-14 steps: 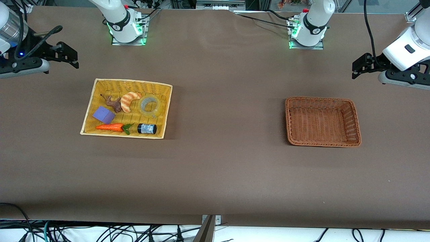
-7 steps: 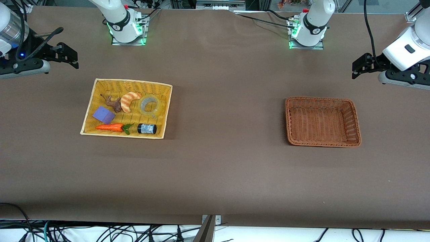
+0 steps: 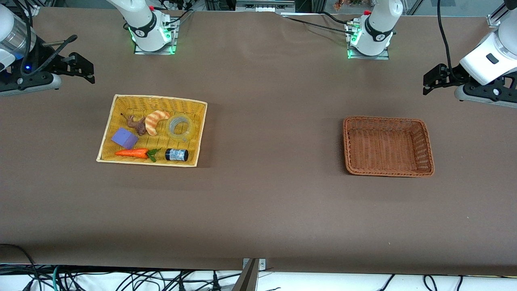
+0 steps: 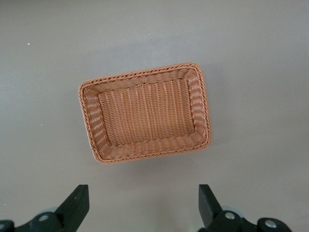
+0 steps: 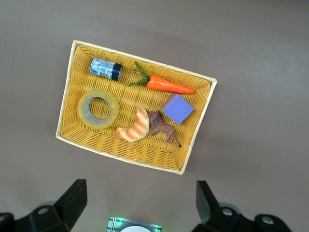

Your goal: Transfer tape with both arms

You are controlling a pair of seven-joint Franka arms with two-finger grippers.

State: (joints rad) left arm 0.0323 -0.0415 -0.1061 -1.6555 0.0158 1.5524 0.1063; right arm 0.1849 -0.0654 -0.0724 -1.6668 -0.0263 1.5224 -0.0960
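Observation:
The tape (image 3: 180,126), a translucent yellowish ring, lies flat in the yellow basket (image 3: 121,100), in the corner toward the table's middle. It also shows in the right wrist view (image 5: 98,109). My right gripper (image 3: 89,72) is open and empty, high over the table at the right arm's end, off the yellow basket; its jaws stand wide apart in the right wrist view (image 5: 140,193). My left gripper (image 3: 429,83) is open and empty, high over the left arm's end (image 4: 144,195). The brown basket (image 3: 429,145) holds nothing.
The yellow basket also holds a croissant (image 3: 156,121), a brown toy animal (image 3: 137,124), a purple cube (image 3: 124,138), a carrot (image 3: 133,153) and a small dark jar (image 3: 176,154). The arm bases (image 3: 152,34) (image 3: 369,38) stand at the table's back edge.
The right arm's wrist has shifted slightly. The left arm and everything in the baskets have stayed still.

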